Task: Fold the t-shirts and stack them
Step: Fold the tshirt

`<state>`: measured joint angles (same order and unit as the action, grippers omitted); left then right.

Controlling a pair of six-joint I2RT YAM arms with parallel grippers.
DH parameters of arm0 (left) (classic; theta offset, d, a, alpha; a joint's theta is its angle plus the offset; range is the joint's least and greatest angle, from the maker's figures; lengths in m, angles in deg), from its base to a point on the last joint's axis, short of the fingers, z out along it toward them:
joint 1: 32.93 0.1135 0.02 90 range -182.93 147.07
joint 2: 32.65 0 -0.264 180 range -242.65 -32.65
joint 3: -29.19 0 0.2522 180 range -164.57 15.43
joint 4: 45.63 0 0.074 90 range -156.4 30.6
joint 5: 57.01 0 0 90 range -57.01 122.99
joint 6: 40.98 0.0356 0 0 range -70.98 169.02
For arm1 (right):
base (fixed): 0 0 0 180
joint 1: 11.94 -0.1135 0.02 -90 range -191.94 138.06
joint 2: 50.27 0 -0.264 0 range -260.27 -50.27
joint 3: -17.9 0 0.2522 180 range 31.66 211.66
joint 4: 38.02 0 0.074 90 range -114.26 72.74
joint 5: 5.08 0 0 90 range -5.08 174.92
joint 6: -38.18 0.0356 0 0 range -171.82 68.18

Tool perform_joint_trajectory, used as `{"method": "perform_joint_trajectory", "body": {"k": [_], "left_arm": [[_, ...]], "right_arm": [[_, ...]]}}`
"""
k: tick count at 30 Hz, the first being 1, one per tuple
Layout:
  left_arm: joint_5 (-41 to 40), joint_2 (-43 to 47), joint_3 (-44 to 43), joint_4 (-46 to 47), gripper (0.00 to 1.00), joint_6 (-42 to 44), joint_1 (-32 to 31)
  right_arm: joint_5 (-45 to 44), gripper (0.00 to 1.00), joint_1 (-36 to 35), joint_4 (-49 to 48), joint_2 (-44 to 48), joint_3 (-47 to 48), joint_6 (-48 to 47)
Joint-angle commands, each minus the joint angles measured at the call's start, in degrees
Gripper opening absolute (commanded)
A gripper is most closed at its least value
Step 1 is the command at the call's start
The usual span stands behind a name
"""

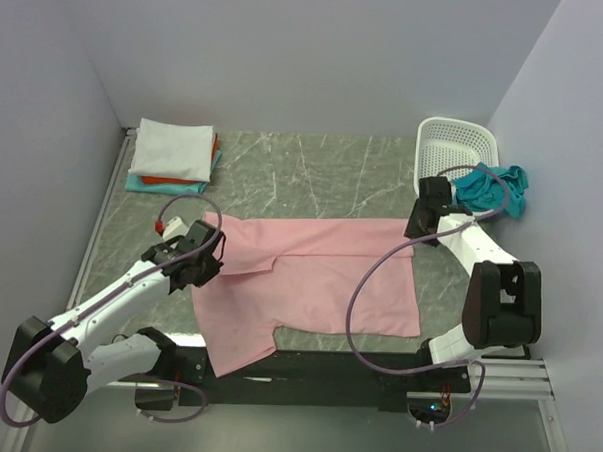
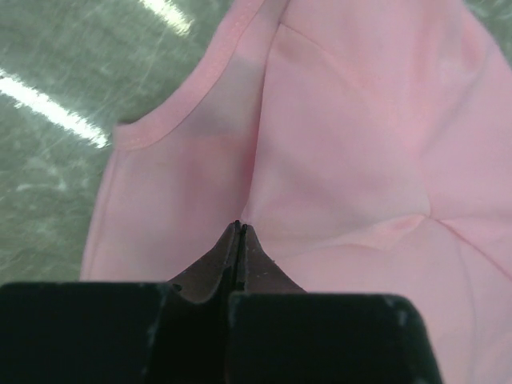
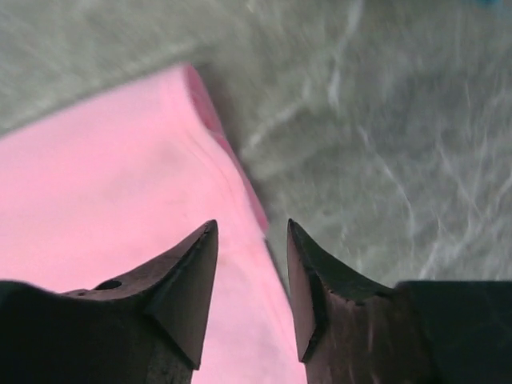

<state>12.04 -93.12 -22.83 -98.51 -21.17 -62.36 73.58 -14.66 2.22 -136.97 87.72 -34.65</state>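
Left pincer: jaws shut tight, tips pinching a small pucker of the pink t-shirt, with creases in the fabric running out from the pinch point. From above, this pincer sits at the shirt's left edge, where a flap of cloth is folded over onto the body. Right pincer: jaws apart with nothing between them. It hovers over the shirt's far right corner, one finger above pink cloth and the other above bare worktop; I cannot tell whether the tips touch the fabric. The pink t-shirt lies spread across the middle of the worktop, and its near left part hangs past the near edge. In the far left corner is a folded stack: the white t-shirt on top, the orange-red t-shirt showing under it, and a teal layer at the bottom. In the far right corner a white lattice basket stands tipped against the wall, with a crumpled teal garment partly in it and hanging over its right rim. The right arm's cable crosses in front of that garment, so part of it is hidden from me.
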Motion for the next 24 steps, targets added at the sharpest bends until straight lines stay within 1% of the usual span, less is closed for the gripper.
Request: {"method": "perform_joint_trajectory", "body": {"k": [1,3,4,5,6,7,8,9,10,12,13,15,17,19,20,21,23,24], "left_arm": [[0.83,3.77,1.34,-3.59,0.02,-1.96,-0.28],[0.91,6.23,1.17,-4.83,0.21,-1.35,-0.28],[1.17,6.93,0.47,-4.66,0.35,-0.48,-0.28],[1.87,7.99,-0.32,-3.96,0.59,-0.04,-0.28],[1.88,8.34,-0.32,-3.95,0.7,0.4,-0.28],[3.18,8.52,-1.19,-2.74,0.8,1.63,-0.28],[3.72,8.61,-1.55,-2.11,0.96,2.07,-0.28],[4.33,8.52,-2.08,-1.5,0.99,2.69,-0.28],[4.69,8.44,-2.95,-0.45,0.99,3.91,-0.28],[4.16,7.12,-3.92,0.17,0.99,4.8,-0.28],[3.03,5.64,-4.97,1.4,0.99,5.67,-0.28],[2.67,3.53,-6.82,3.77,0.99,7.17,-0.28],[2.14,-0.69,-8.4,7.19,0.99,9.19,0.16],[2.32,-4.11,-11.03,9.13,0.99,11.29,1.47],[3.45,-7.79,-11.83,11.32,0.99,11.92,2.96],[4.5,-9.56,-12.36,12.82,0.99,12.97,4.02],[7.49,-15.01,-13.15,15.9,0.99,14.64,6.65],[11.16,-16.77,-13.42,19.3,0.99,15.34,9.1]], "right_arm": [[-5.01,0.49,0.35,2.16,4.43,-1.38,5.23],[-5.63,0.51,0.35,3.84,6.36,-0.69,6.21],[-4.76,0.56,0.26,4.36,7.15,-0.25,6.3],[-1.18,0.62,0.26,3.93,8.98,0.02,6.12],[-1.15,0.63,0.26,3.93,9.96,0.02,5.77],[2.51,0.7,0.17,2.89,11.01,-0.06,4.9],[4.72,0.71,0.17,2.44,11.89,-0.07,4.54],[6.48,0.73,0.09,2.0,13.73,-0.07,4.02],[9.81,0.75,0.08,0.87,14.44,-0.15,3.14],[13.07,0.76,0.09,-0.2,16.2,-0.24,2.35],[17.01,0.77,-0.35,-1.07,16.47,-0.33,1.47],[20.37,0.79,-1.05,-2.22,16.21,-0.33,1.03],[22.48,0.8,-3.77,-3.54,14.03,0.46,0.41],[21.45,0.8,-6.14,-2.93,11.39,2.82,0.32],[19.61,0.8,-7.63,-2.58,8.5,3.79,0.5],[19.07,0.8,-8.17,-2.4,6.99,4.5,0.85],[19.5,0.8,-8.35,-3.1,2.61,6.34,2.6],[20.55,0.8,-8.35,-3.27,1.11,7.31,2.87]]}}
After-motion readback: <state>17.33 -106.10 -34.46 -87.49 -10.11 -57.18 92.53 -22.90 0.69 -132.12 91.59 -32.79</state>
